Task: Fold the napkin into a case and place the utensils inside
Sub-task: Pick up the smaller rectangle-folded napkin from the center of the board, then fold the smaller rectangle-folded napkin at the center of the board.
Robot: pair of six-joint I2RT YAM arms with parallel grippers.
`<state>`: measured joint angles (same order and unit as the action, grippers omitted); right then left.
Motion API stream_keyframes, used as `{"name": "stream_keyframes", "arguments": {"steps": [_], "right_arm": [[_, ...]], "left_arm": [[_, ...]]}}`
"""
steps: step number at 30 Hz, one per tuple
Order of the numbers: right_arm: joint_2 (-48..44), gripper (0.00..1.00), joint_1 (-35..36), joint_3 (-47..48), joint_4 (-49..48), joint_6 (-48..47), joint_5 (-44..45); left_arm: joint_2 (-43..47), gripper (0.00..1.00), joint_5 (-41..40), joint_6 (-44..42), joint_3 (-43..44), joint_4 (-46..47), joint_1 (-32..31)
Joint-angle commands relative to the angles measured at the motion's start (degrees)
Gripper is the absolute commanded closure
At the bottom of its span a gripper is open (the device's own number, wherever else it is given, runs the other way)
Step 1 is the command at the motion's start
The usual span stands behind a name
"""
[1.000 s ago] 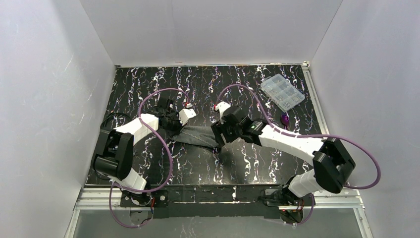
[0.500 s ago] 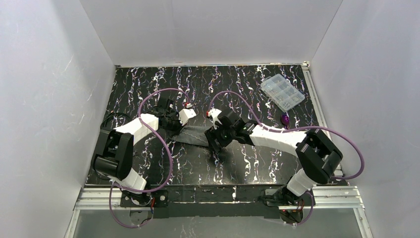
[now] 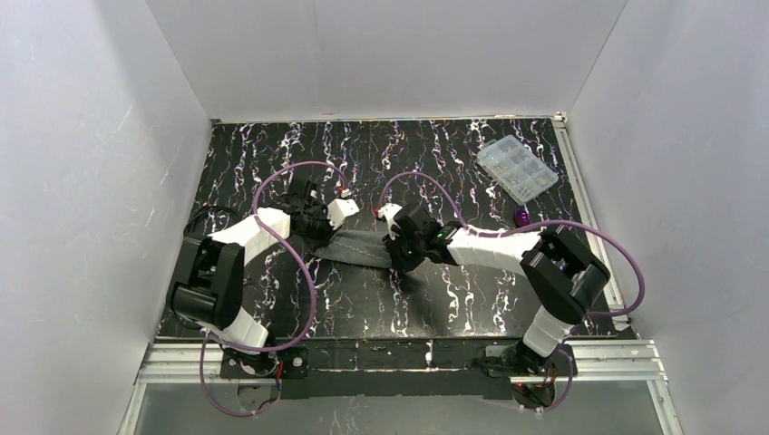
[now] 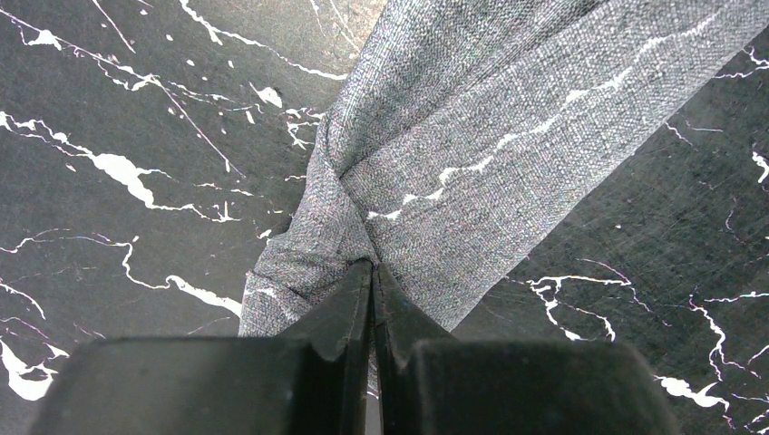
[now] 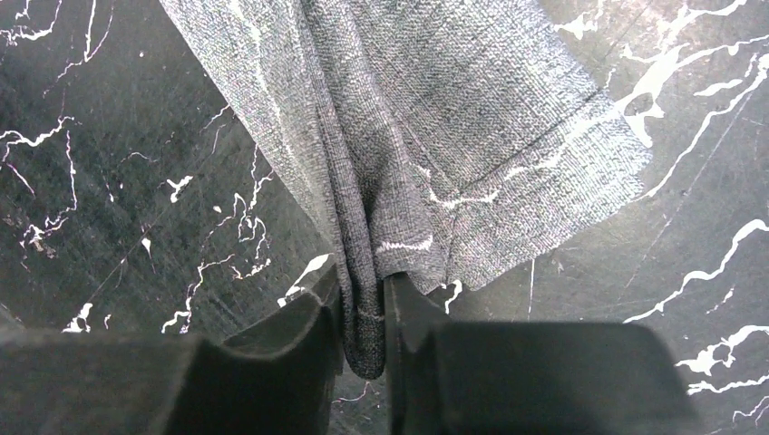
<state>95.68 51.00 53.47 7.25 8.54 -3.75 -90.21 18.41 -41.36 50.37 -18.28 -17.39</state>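
Left pincer (image 4: pixel 373 267): closed tight, the black fingers (image 4: pixel 340 313) pressed together; a twisted gather of the napkin (image 4: pixel 508 118) is pinched at their tips.
Right pincer (image 5: pixel 363 290): closed to a narrow gap, with a vertical fold of the napkin (image 5: pixel 435 118) clamped between the two fingers (image 5: pixel 313 317); the fold's end is seen hanging just past the tips.
Napkin, from above (image 3: pixel 358 245): drawn out as a narrow grey band between the left pincer (image 3: pixel 317 227) and the right pincer (image 3: pixel 399 254), near the middle of the bench (image 3: pixel 272 154). One end is held by each.
Napkin, shape: bunched and creased, a lighter stitched line noted along an edge in the right wrist view. No pouch is formed.
Utensils (image 3: pixel 522 217): a small shiny purple shape lying on the bench, well apart from both pincers, to the right; spoon and fork cannot be told apart.
Clear box (image 3: pixel 517 169): set at the far right of the bench, just beyond the utensils.
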Motion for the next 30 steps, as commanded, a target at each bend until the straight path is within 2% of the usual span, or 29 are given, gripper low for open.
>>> {"name": "stream_keyframes", "arguments": {"steps": [1,3,5,6,8,11,18,20,25,27,30], "right_arm": [[-2.9,0.75,-0.1,1.7,-1.2,-0.6,1.0],[-3.1,0.70,0.0,2.4,-0.2,-1.0,0.7],[-3.1,0.52,-0.1,3.7,1.6,-1.8,0.7],[-3.0,0.47,-0.2,4.1,2.7,-2.0,0.9],[-3.5,0.43,-0.8,4.0,3.2,-1.9,1.3],[-4.3,0.43,-2.6,2.8,1.4,-0.6,-0.1],[-2.4,0.61,-4.7,3.2,-1.1,0.8,-5.2],[-1.9,0.73,-4.7,3.2,-1.0,1.2,-5.9],[-2.9,0.93,-4.7,3.1,-1.7,1.7,-8.2],[-3.0,0.98,-4.8,4.1,-1.5,1.7,-8.3],[-1.5,0.99,-5.6,7.2,1.0,1.5,-8.6]], "left_arm": [[1.2,1.00,-1.3,-0.6,-1.2,-5.8,0.1],[1.4,1.00,-1.3,-0.9,-1.3,-5.8,0.1],[1.4,1.00,-1.2,-1.0,-1.3,-5.8,0.1],[1.4,1.00,-1.1,-1.1,-1.3,-5.8,0.1],[1.2,1.00,-1.1,-1.3,-1.4,-5.7,0.0],[1.2,1.00,-1.0,-1.2,-1.4,-5.7,0.0],[1.4,1.00,-1.0,-1.4,-1.5,-5.6,-0.2],[1.4,1.00,-1.0,-1.3,-1.4,-5.6,-0.3],[1.5,1.00,-1.0,-1.4,-1.8,-4.9,-0.8],[1.4,1.00,-1.0,-1.2,-1.7,-4.9,-1.1],[1.6,1.00,-1.0,-1.2,-1.8,-4.4,-1.3]]}}
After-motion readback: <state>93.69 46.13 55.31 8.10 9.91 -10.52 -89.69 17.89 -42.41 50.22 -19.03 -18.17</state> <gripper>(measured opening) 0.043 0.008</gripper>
